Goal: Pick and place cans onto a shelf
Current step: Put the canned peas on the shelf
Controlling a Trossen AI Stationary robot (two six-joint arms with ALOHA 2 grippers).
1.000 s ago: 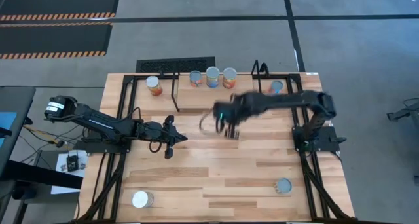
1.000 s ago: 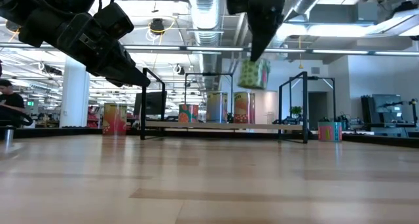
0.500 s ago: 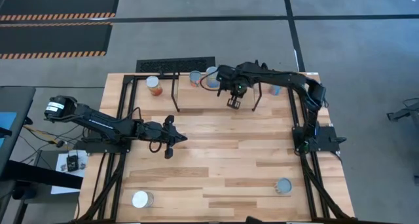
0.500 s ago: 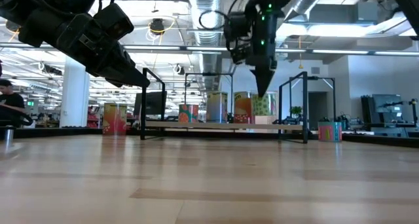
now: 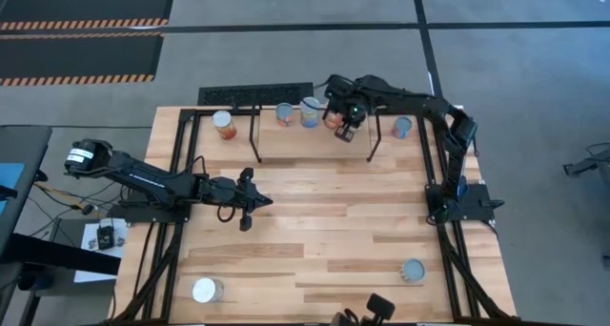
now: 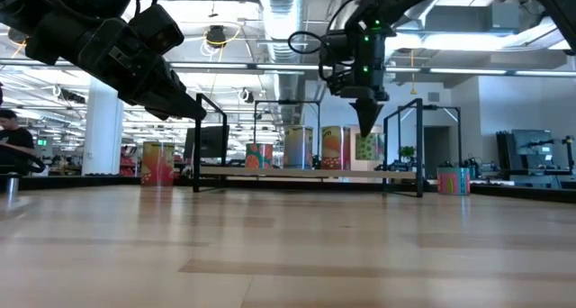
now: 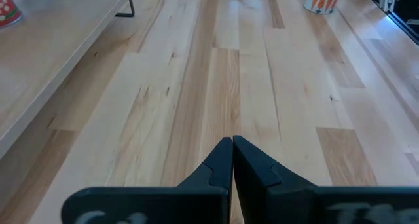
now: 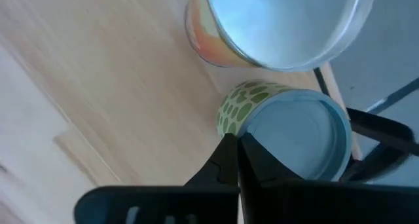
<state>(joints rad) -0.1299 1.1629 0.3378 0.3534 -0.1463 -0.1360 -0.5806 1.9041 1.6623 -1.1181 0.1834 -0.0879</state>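
Green-spotted can [image 8: 288, 129]: seen in the right wrist view standing on the shelf directly under the right gripper's fingertips, its blue-grey lid partly covered by them; not gripped.
Right gripper [image 5: 345, 128]: held above the right part of the shelf, fingers brought together with nothing between them, pointing down in the low view [image 6: 366, 126].
Shelf [image 5: 286, 140]: a light-wood platform along the far edge of the table, black rod uprights at each end.
Cans on the shelf: an orange-labelled can [image 5: 285, 113] and a silvery-topped can [image 5: 310, 111] stand side by side near the middle; a third [image 5: 333, 116] sits just beside the right gripper. In the right wrist view a large silvery top with an orange side [image 8: 281, 24] stands just beside the green-spotted can.
Other cans: a red-sided can [image 5: 224, 124] near the shelf's left upright; a blue-topped can [image 5: 403, 127] beyond the right upright; a white-topped can [image 5: 206, 290] at the table's near left corner; a blue-grey-topped can [image 5: 413, 270] towards the near right corner.
Right arm: stretched from its base at the table's right edge towards the far edge, then bent leftward over the shelf.
Left gripper [image 5: 250, 203]: waiting low over the left-centre of the table [image 5: 343, 231], fingers pressed together and empty, as shown in the left wrist view [image 7: 232, 160].
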